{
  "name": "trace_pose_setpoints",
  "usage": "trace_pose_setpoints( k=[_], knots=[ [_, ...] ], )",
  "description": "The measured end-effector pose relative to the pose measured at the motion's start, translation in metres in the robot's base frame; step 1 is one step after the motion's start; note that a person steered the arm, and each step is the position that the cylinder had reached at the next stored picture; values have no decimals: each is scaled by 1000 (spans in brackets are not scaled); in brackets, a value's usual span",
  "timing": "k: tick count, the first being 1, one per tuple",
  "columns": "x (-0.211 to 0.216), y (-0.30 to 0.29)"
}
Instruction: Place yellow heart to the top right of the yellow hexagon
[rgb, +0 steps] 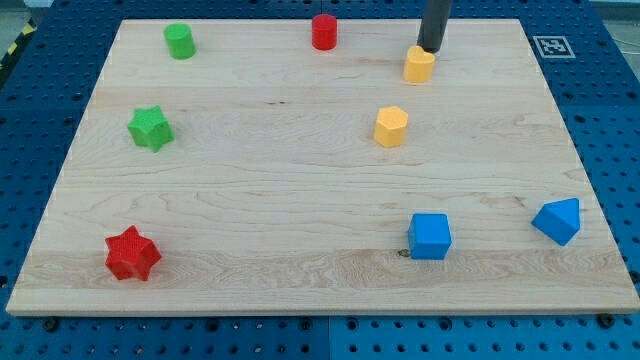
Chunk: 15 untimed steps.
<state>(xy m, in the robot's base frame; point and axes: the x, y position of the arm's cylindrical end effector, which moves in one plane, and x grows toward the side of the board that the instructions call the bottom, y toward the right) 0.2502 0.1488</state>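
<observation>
The yellow heart (419, 64) lies near the view's top, right of centre. The yellow hexagon (391, 127) lies below it and a little to the left, so the heart is up and to the right of the hexagon. My tip (429, 48) stands just above the heart's upper right edge, touching or almost touching it. The dark rod runs up out of the view's top.
A red cylinder (324, 32) and a green cylinder (180, 41) stand near the top edge. A green star (150, 128) is at the left, a red star (132, 254) at the lower left. A blue cube (430, 236) and a blue triangular block (558, 220) lie at the lower right.
</observation>
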Motion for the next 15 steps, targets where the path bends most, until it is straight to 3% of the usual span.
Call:
trace_pose_setpoints(
  k=[1, 7, 9, 13, 15],
  knots=[
    [18, -27],
    [33, -58],
    [9, -16],
    [99, -35],
    [110, -42]
  ],
)
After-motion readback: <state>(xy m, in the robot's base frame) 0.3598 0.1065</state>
